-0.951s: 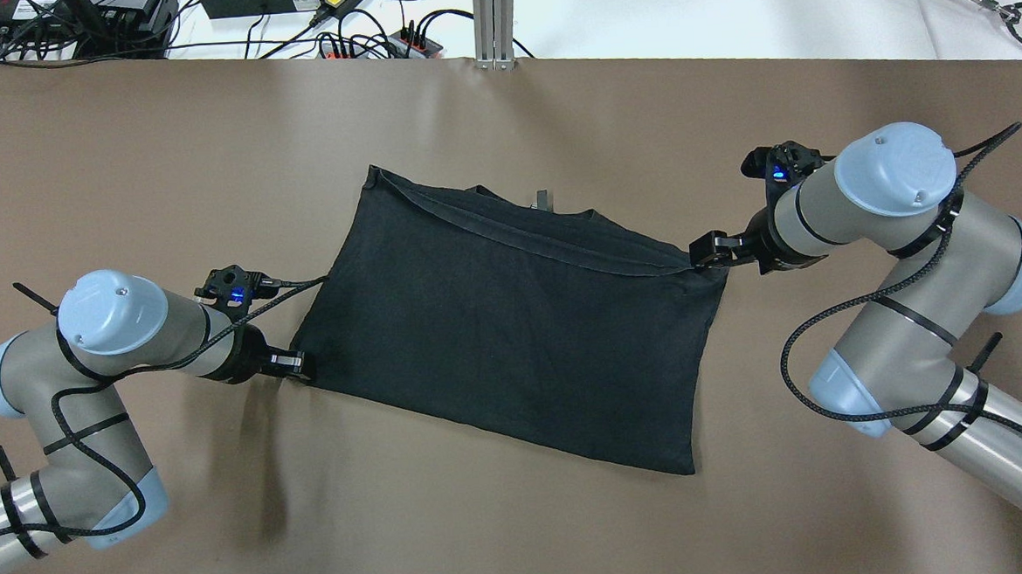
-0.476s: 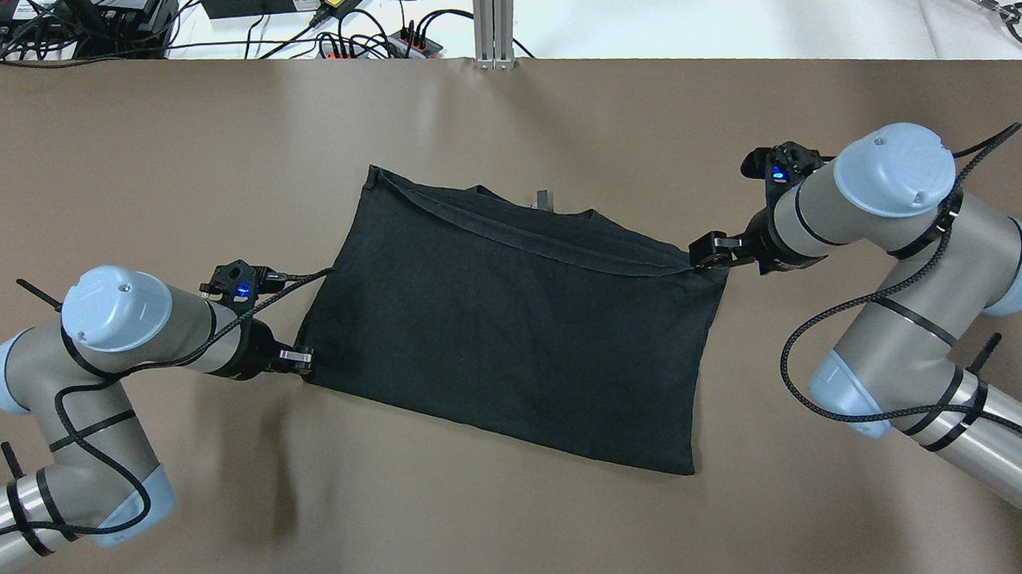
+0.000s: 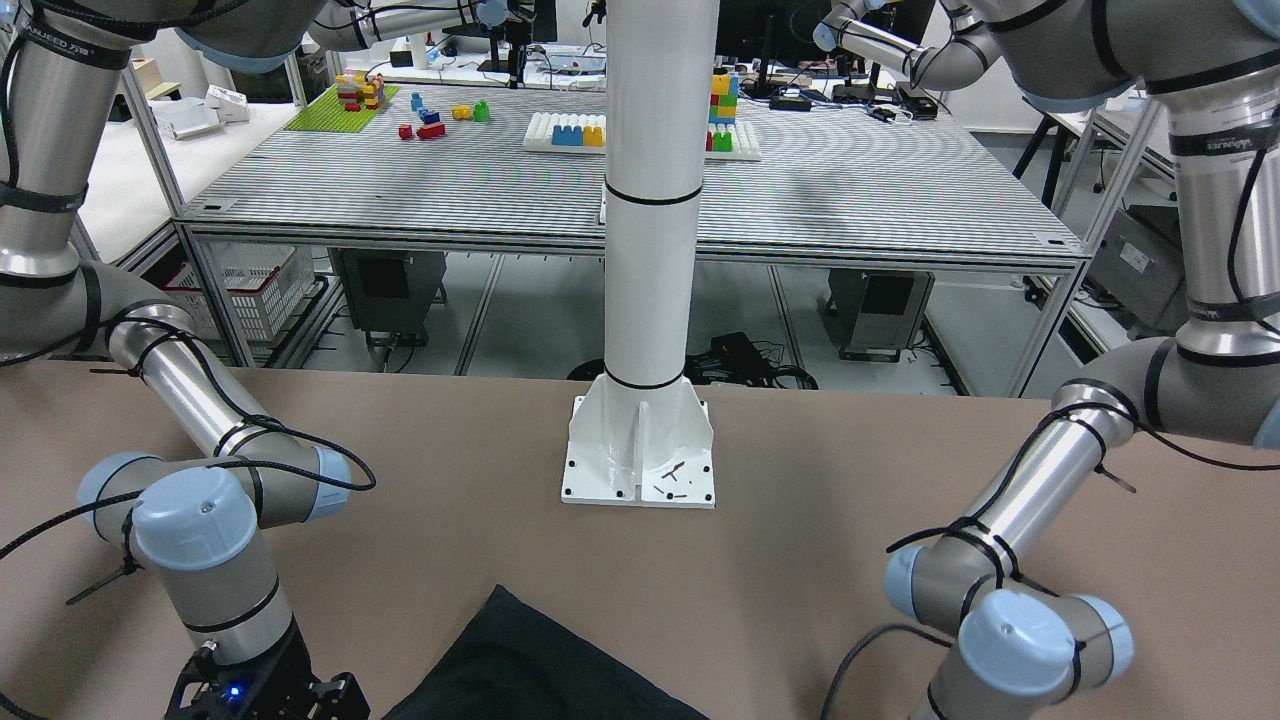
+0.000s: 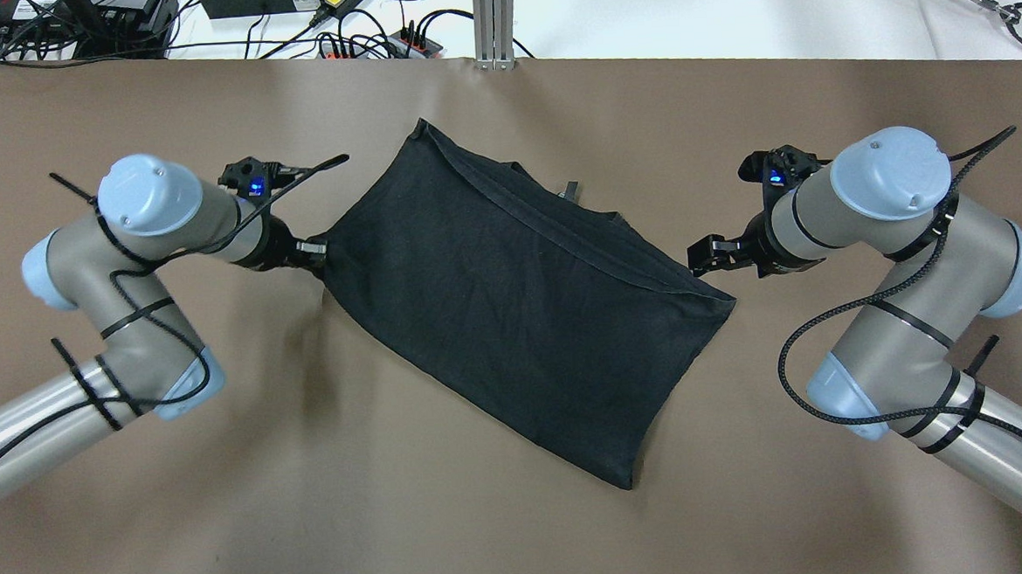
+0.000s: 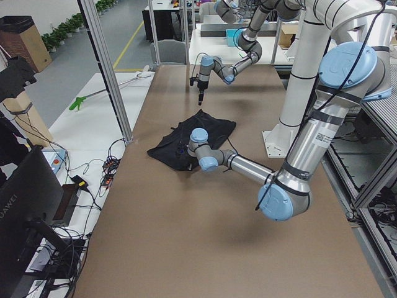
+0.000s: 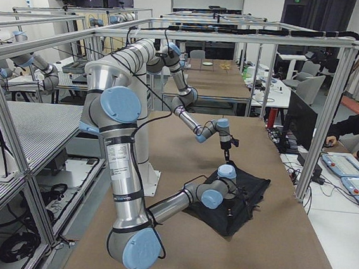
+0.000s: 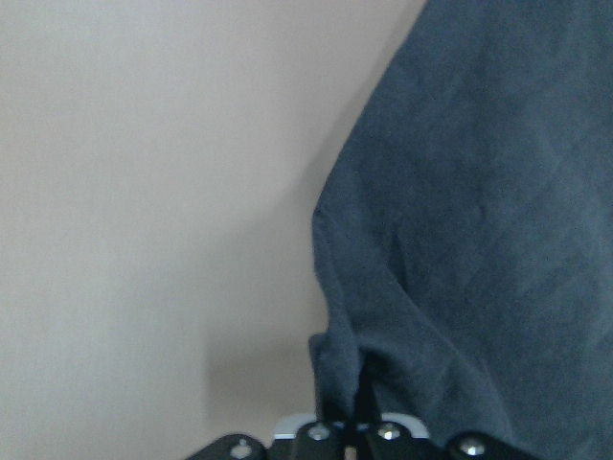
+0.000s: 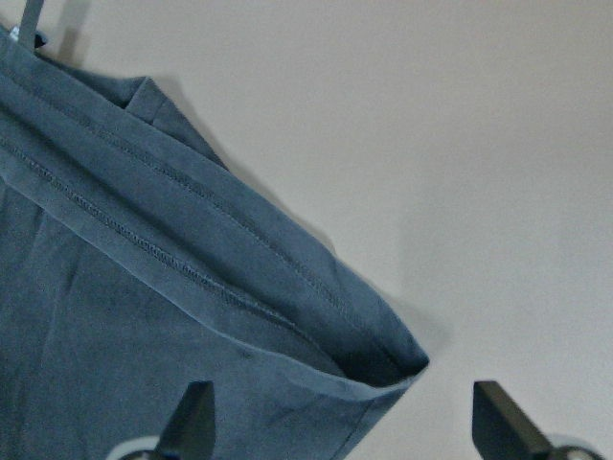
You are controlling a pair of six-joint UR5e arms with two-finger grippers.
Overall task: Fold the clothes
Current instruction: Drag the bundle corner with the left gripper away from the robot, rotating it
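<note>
The left gripper (image 4: 320,250) is closed tight on a corner of the black garment (image 4: 511,296). In its wrist camera a small bunch of cloth is gathered between the jaws, with the rest fanning away from them. The right gripper (image 4: 700,255) has its jaws spread wide with nothing in them, and it sits just beside the hemmed corner (image 4: 726,304) at the garment's other end.

The garment lies folded into a rough rectangle, set at a slant in the middle of the brown table (image 4: 313,525). A doubled, stitched hem (image 8: 192,249) runs along its far edge.

It looks light and limp to me, soft knit with no stiffness of its own. It should sag and drag wherever it isn't held, and a single-corner pull will likely skew the whole stack. I'd take the hemmed corners, where the layers are thickest, and pinch all the layers together so the fold doesn't peel open.
</note>
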